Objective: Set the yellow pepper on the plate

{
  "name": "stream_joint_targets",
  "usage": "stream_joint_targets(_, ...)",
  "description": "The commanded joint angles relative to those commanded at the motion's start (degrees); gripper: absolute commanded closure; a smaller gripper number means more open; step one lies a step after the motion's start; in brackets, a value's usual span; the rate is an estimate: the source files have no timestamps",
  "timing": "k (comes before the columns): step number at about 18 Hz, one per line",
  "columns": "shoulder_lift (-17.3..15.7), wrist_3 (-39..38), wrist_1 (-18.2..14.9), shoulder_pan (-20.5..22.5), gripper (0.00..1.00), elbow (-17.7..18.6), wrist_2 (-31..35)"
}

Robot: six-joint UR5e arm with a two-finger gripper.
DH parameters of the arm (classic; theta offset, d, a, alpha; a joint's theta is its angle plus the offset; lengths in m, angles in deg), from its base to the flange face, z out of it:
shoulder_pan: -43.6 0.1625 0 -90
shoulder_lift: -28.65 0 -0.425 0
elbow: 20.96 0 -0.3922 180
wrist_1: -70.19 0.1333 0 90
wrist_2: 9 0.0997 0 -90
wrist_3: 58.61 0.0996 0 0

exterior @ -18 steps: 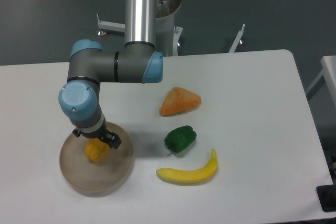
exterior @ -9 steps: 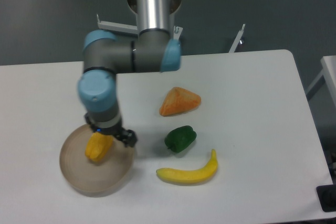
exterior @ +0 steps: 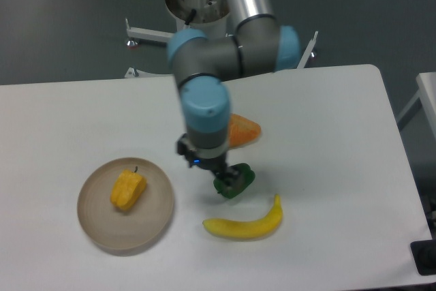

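The yellow pepper [exterior: 127, 190] lies on the round beige plate [exterior: 153, 226] at the front left of the table, stem pointing up and back. My gripper [exterior: 216, 174] is well to the right of the plate, over the green pepper [exterior: 238, 182], and holds nothing that I can see. Its fingers show below the wrist, and the jaws stand wide open.
An orange triangular wedge [exterior: 244, 131] lies behind the arm's wrist, partly hidden. A yellow banana [exterior: 245, 225] lies in front of the green pepper. The arm's base stands at the table's back edge.
The arm has swung right, away from the plate, to above the green pepper. The yellow pepper stays on the plate, now fully uncovered.
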Motion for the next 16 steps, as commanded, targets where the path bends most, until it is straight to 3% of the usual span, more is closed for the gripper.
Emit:
stream_joint_targets(7, 1.1, 8.4, 2.1, 6.3, 0.00, -1.1, 0.0)
stream_joint_targets(16, 1.6, 10.6, 4.3, 7.4, 0.00, -0.9, 0.0)
